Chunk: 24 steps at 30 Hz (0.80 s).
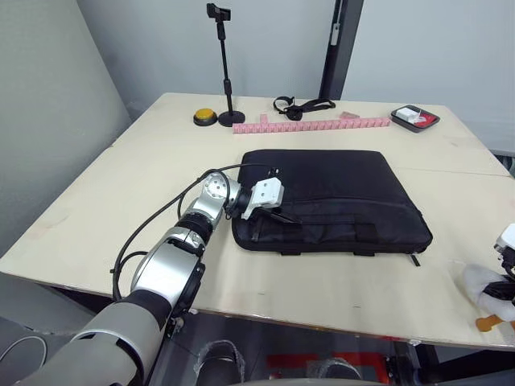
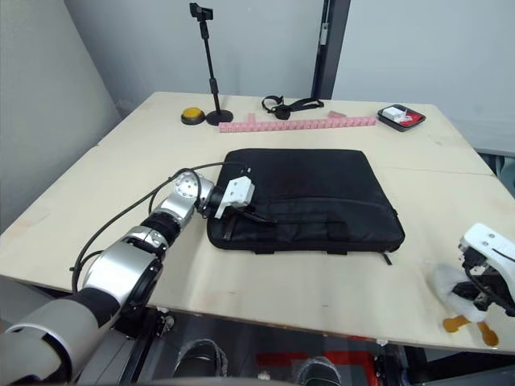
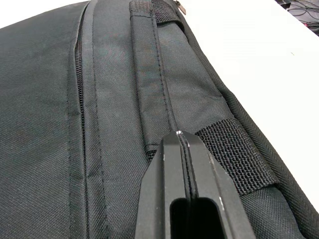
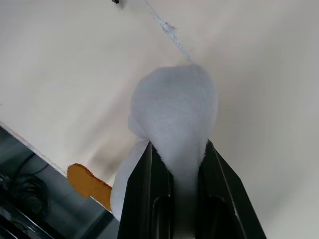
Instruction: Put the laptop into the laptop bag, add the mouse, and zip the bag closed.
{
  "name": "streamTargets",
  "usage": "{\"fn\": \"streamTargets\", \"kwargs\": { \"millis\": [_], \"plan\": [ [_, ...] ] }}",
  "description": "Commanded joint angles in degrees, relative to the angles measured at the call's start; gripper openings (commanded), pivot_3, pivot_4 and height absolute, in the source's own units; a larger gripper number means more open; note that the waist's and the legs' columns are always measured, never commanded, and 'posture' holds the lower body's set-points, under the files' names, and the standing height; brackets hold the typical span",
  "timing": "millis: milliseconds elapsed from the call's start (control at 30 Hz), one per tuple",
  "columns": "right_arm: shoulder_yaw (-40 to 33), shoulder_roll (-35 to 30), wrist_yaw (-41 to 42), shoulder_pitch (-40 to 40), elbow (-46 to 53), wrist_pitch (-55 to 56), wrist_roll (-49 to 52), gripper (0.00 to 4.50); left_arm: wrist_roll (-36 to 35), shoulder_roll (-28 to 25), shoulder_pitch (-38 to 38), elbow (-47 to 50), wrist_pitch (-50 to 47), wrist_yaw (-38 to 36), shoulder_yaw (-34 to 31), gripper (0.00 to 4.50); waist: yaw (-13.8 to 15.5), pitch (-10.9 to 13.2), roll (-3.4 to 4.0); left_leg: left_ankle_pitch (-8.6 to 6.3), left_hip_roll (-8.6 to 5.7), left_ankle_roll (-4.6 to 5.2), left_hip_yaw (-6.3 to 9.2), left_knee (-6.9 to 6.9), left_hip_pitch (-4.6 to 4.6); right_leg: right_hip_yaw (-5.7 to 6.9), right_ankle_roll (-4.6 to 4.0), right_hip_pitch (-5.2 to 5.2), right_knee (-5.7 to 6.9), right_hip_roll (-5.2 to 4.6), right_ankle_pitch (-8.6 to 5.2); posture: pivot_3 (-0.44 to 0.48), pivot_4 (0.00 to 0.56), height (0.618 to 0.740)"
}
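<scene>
The black laptop bag (image 1: 338, 189) lies flat in the middle of the table, its strap handle (image 3: 154, 74) along the near side. My left gripper (image 1: 282, 216) rests on the bag's near left corner. Its fingers are shut on a thin fold of the handle's fabric, which shows between them. At the near right table edge my right gripper (image 2: 483, 293) is shut on a white soft toy (image 4: 174, 104) with orange feet. The laptop and the mouse are out of view.
Along the far side stand a black phone stand (image 1: 225, 64), a yellow button (image 1: 205, 117), a pink ruler strip (image 1: 322, 125), a black strap (image 1: 302, 105) and a small tray (image 1: 430, 122) holding a white item. The table's front edge (image 1: 322, 326) runs close below the bag.
</scene>
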<state>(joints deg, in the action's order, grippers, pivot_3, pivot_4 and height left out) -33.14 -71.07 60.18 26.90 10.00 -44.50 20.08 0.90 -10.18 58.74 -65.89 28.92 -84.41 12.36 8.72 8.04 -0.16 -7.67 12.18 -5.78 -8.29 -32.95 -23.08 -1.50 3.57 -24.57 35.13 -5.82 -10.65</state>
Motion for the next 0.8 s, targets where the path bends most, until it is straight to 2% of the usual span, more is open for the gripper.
{"fn": "streamTargets", "kwargs": {
  "millis": [33, 133, 300, 600, 800],
  "plan": [
    [1.8, -2.3, -3.2, -3.0, -6.2, 3.0, -6.1, 0.02, 2.6, 0.1, -0.1, -1.7, -0.6, -1.2, 1.7, 0.00, 0.0, 0.0, 0.00, 0.00, -0.04, 0.02, -0.01, -0.01, -0.01, 0.00, 0.00, 0.00, -0.01, 0.01, 0.00, 0.000, 0.150, 0.739],
    [7.1, -1.4, -7.7, -13.3, -10.0, 3.4, -7.2, 0.02, 3.3, -0.4, -0.1, -1.7, 0.1, -1.7, 2.4, 0.00, -0.3, 0.0, 0.04, 0.00, -0.04, 0.04, -0.04, -0.01, -0.01, -0.01, 0.00, -0.01, 0.00, 0.00, 0.00, 0.000, 0.150, 0.739],
    [13.3, 1.1, -13.2, -24.8, -13.0, 2.5, -9.3, 0.02, 4.6, -1.1, -0.3, -1.8, 1.5, -2.4, 3.0, 0.00, -0.2, -0.1, 0.15, 0.01, 0.00, 0.05, -0.06, 0.02, 0.00, 0.03, -0.01, -0.01, 0.01, 0.02, 0.00, 0.000, 0.150, 0.739],
    [17.3, 5.0, -21.3, -31.4, -8.4, 5.1, -14.2, 0.02, 6.2, -2.3, -1.0, -1.8, 4.6, -4.0, 5.3, 0.00, -0.4, -0.1, 0.19, 0.01, 0.02, 0.07, -0.12, 0.00, -0.02, 0.00, -0.03, -0.02, 0.02, 0.06, 0.02, 0.000, 0.150, 0.739],
    [19.9, 7.2, -23.1, -36.1, -2.2, 0.8, -14.3, 0.02, 8.6, -3.7, -1.4, -2.4, 7.7, -2.9, 7.6, 0.00, -1.1, -0.1, 0.22, 0.00, 0.03, 0.06, -0.16, 0.02, 0.14, -0.04, -0.03, 0.08, 0.04, 0.08, 0.01, 0.000, 0.150, 0.739]
  ]
}}
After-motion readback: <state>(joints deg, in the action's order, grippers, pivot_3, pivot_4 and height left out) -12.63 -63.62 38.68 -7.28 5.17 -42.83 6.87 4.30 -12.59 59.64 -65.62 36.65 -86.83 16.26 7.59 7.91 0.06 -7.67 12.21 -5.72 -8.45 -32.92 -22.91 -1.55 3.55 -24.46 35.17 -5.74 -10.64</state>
